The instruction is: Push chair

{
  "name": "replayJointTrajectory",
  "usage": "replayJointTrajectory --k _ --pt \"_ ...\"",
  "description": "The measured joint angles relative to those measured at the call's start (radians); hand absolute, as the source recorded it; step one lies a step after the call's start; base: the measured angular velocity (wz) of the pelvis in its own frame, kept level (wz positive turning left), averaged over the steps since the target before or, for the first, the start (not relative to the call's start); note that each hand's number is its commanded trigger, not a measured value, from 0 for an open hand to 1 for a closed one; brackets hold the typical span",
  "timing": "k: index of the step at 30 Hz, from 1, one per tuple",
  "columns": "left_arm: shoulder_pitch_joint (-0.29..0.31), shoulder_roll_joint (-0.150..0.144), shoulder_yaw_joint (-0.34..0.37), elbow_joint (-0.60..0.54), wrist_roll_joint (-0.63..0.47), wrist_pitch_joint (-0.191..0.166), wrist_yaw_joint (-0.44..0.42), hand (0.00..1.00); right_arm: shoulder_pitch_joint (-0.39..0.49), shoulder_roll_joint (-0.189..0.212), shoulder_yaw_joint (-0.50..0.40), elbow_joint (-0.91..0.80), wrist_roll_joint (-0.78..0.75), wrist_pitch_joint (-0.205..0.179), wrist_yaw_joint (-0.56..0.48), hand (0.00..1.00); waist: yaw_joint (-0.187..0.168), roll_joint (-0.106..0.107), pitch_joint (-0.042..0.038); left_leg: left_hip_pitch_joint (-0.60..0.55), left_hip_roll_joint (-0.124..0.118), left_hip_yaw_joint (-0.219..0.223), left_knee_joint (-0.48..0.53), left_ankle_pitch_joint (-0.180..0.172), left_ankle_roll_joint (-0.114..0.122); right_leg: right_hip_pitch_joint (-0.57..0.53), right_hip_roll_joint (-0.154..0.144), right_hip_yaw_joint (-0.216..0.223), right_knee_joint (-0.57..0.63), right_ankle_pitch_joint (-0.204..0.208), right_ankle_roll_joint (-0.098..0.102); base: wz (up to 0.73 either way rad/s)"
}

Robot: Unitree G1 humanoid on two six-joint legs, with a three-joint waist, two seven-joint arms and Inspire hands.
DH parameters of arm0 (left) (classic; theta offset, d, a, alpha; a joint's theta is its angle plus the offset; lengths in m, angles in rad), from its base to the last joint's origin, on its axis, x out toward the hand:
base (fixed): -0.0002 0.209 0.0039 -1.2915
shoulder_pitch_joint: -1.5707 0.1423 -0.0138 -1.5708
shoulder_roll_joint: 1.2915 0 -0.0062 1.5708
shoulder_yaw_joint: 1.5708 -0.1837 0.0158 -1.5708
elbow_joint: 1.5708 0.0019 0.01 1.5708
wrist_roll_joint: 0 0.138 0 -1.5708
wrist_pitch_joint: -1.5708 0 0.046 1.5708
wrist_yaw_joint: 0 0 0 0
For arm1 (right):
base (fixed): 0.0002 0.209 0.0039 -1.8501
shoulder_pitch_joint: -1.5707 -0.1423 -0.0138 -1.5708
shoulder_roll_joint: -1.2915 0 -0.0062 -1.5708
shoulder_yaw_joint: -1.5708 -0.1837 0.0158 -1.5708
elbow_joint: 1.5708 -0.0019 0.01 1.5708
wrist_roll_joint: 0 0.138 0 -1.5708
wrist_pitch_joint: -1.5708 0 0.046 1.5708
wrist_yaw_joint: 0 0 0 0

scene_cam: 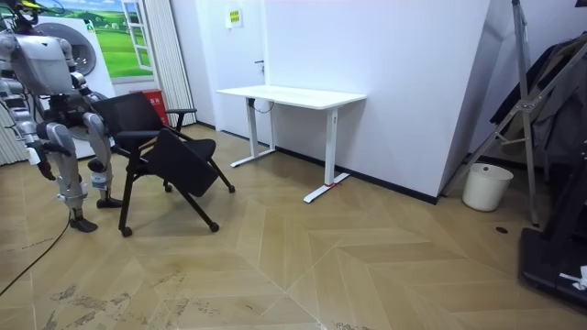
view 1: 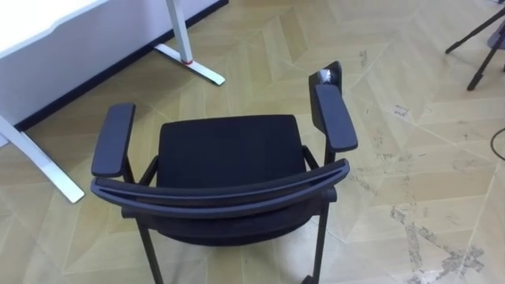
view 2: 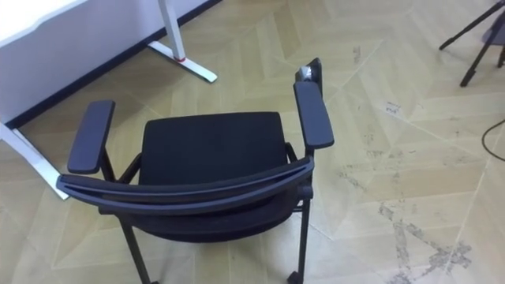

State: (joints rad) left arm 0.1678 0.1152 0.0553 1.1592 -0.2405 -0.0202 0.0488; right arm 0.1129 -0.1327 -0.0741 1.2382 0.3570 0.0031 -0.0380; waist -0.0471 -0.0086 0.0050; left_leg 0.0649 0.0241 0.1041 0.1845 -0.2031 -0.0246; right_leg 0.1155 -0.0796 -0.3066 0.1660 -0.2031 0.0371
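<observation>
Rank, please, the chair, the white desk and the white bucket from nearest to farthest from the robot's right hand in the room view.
Right hand, at the view's left:
1. Chair, just before the robot.
2. Desk, against the wall, middle.
3. Bucket, far on the right.

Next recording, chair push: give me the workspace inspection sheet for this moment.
surface: scuffed parquet floor
job's things: black chair upright, seat bare, backrest nearest the robot, apart from the white desk
clutter: tripod legs; white bucket by the wall
robot hands: right robot hand hangs at the robot's side, off the chair
cables: dark cable on the floor to the robot's right
surroundings: white wall behind the desk
</observation>
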Motion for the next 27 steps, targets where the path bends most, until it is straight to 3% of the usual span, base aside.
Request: replayJointTrajectory --k 2,4,8,11,15,20,27 --pt "-0.002 0.009 0.035 -0.009 0.064 0.002 0.045 0.00 0.007 0.000 -0.027 -0.013 0.002 0.000 -0.009 0.00 0.001 0.009 -0.0022 0.001 0.000 0.000 0.000 0.000 0.000 0.001 0.000 0.003 0.001 0.000 0.000 -0.02" --pt "-0.006 0.033 0.082 -0.010 0.157 0.007 0.109 0.00 0.007 -0.004 -0.052 -0.011 0.027 0.000 -0.019 0.00 -0.001 0.017 0.0029 0.010 0.000 -0.002 -0.005 0.000 0.000 0.008 0.001 0.004 0.001 -0.001 0.000 0.00" --pt "-0.019 0.074 0.161 -0.041 0.250 0.014 0.205 0.00 0.002 -0.013 -0.096 -0.006 0.031 0.000 -0.017 0.00 -0.004 0.027 0.0047 0.008 0.000 -0.004 -0.008 -0.002 0.004 0.006 0.001 0.004 0.002 -0.002 0.000 0.03" --pt "-0.047 0.109 0.181 -0.062 0.331 0.016 0.295 0.00 0.007 -0.033 -0.111 -0.011 0.047 0.000 -0.015 0.00 -0.008 0.046 -0.0013 0.008 -0.001 -0.004 -0.013 -0.003 0.006 0.006 0.001 0.007 0.001 -0.002 0.001 0.00" --pt "-0.051 0.131 0.186 -0.153 0.457 0.014 0.376 0.00 0.005 -0.038 -0.166 -0.009 0.044 -0.001 -0.014 0.00 -0.028 0.065 -0.0077 0.010 -0.002 -0.006 -0.014 -0.003 0.006 0.011 0.002 0.006 0.001 -0.002 0.001 0.04" --pt "-0.078 0.132 0.173 -0.209 0.593 0.015 0.428 0.00 0.006 -0.041 -0.166 0.003 0.053 0.001 0.010 0.00 -0.036 0.093 -0.0102 0.022 -0.002 -0.002 -0.015 -0.003 0.006 0.018 0.003 0.026 0.001 -0.002 0.001 -0.02" --pt "-0.114 0.136 0.168 -0.328 0.717 0.035 0.428 0.00 -0.001 -0.050 -0.164 0.004 0.086 0.013 0.025 0.00 -0.037 0.096 -0.0088 0.015 -0.002 -0.005 -0.008 -0.003 0.006 0.013 0.003 0.032 0.003 -0.002 0.001 0.01"
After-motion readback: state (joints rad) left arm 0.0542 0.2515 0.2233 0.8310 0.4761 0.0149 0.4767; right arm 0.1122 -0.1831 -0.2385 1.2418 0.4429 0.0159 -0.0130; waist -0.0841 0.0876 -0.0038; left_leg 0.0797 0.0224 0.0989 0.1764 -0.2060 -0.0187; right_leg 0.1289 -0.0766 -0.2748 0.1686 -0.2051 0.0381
